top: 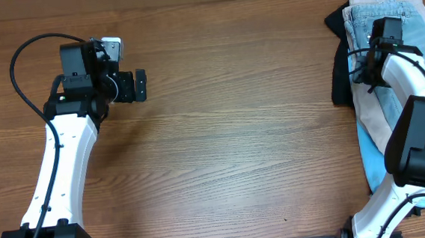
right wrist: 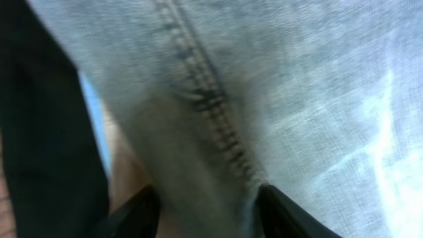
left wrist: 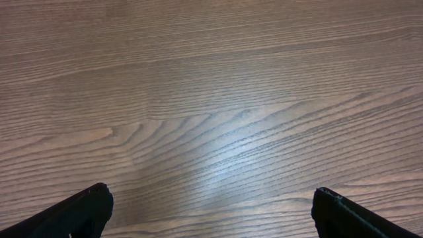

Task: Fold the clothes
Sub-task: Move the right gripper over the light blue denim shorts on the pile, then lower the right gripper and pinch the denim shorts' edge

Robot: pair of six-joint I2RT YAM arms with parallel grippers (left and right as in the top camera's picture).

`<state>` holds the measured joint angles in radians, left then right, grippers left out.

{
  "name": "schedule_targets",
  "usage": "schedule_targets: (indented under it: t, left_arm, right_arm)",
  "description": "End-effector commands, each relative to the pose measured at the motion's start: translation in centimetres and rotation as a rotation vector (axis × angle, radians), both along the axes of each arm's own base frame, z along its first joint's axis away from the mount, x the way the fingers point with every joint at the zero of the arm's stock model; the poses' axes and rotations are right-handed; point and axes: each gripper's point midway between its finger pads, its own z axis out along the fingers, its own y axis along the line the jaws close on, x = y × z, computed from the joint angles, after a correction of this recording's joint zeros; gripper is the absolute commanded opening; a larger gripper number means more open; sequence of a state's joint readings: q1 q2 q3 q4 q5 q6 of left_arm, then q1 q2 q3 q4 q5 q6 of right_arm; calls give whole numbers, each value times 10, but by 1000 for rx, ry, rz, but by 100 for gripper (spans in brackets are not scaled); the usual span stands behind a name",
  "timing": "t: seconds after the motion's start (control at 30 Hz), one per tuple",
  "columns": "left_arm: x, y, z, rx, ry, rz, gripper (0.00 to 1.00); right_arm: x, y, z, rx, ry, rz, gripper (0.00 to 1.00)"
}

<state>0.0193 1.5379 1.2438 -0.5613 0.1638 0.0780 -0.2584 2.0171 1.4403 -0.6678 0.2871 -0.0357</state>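
Overhead: denim shorts at the far-right corner, lengthwise along the right edge.
Left gripper spread wide; right gripper astride the denim, grip unclear.

1 table holds 4 garments at its right edge. They are 1 denim shorts, 1 beige, 1 sky-blue, 1 black. 2 arms reach over the table

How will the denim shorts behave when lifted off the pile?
Probably floppy: the denim shorts bunch between the fingers of the right claw. The thick stitched seam should resist slipping. They lie on a beige garment, which might drag along.
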Motion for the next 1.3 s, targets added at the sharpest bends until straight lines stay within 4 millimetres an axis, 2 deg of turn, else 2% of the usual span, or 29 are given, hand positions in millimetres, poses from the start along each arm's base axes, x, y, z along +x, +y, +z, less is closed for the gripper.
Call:
schedule_targets:
  t: [0.0, 0.27, 0.47, 0.63, 0.73, 1.17, 1.27]
  left_arm:
    - [4, -3, 6, -8, -15, 5, 100]
    - [9, -2, 11, -7, -39, 5, 100]
    - [9, -2, 11, -7, -41, 5, 100]
    - [9, -2, 11, -7, -42, 5, 100]
    - [9, -2, 11, -7, -42, 5, 100]
    - [9, -3, 11, -26, -37, 18, 100]
    - [9, -3, 11, -28, -36, 21, 100]
  right_arm:
    - [4, -14, 9, -15, -28, -28, 44]
    - [3, -17, 10, -16, -30, -34, 32]
    - [4, -17, 14, -17, -37, -34, 33]
    - [7, -11, 31, -3, -81, -19, 44]
    - [8, -8, 34, 13, -92, -11, 44]
    - [12, -10, 35, 6, -102, 8, 36]
    - [13, -10, 36, 4, -106, 8, 30]
